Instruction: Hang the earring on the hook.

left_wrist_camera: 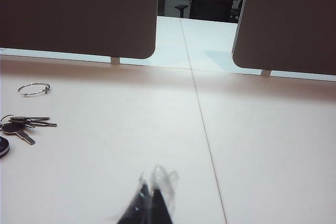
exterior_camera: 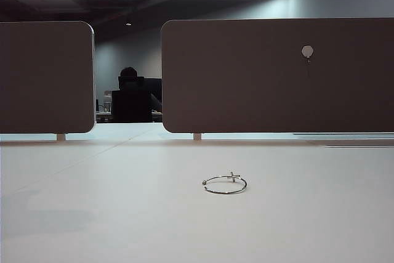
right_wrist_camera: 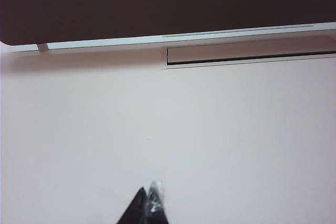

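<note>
With nothing of the task done, the thin silver wire hoop earring (exterior_camera: 225, 184) is lying flat mid-table, well apart from the small pale grey hexagonal hook (exterior_camera: 307, 52) on the far brown panel (exterior_camera: 246, 78), both the left gripper (left_wrist_camera: 151, 195) and right gripper (right_wrist_camera: 148, 199) are sitting closed and empty, and no writing is showing.

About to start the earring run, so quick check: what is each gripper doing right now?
Left gripper: fingers closed, holding nothing, above the bare table.
Right gripper: fingers closed, holding nothing. The earring lies untouched on the table.
</note>
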You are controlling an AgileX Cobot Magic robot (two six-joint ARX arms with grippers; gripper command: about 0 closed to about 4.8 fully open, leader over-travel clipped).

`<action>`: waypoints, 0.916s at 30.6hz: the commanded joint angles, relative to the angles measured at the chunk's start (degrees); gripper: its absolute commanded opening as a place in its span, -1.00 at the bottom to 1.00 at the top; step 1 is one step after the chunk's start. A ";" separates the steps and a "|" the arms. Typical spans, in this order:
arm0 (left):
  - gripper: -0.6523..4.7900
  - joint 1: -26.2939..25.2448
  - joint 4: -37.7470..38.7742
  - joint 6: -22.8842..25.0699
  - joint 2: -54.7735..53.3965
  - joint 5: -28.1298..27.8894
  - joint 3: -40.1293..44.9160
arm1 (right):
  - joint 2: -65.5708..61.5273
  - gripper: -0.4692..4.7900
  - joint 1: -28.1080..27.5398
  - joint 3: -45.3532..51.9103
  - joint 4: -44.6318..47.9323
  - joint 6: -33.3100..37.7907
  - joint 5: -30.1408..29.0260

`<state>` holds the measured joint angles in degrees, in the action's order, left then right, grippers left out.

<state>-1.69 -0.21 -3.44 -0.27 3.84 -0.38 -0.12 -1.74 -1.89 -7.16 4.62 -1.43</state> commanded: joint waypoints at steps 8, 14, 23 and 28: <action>-0.78 -0.07 -0.72 0.02 -0.04 -0.15 -0.07 | 0.00 -0.84 0.11 -0.44 -0.46 -0.17 0.20; -0.14 -0.07 -0.31 -6.80 -0.04 0.04 -0.63 | 0.00 0.40 0.13 -2.34 0.98 2.78 -4.98; 1.00 0.09 0.20 -16.50 -0.07 13.86 -5.64 | -0.48 1.00 0.20 -13.16 -2.80 4.46 -11.56; 1.00 1.01 2.47 -16.48 -1.70 18.05 -13.57 | -7.54 1.00 0.22 -22.23 -11.28 2.34 -16.63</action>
<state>-1.08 1.32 -20.03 -0.84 19.38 -12.40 -5.39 -1.56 -22.74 -14.50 8.43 -15.70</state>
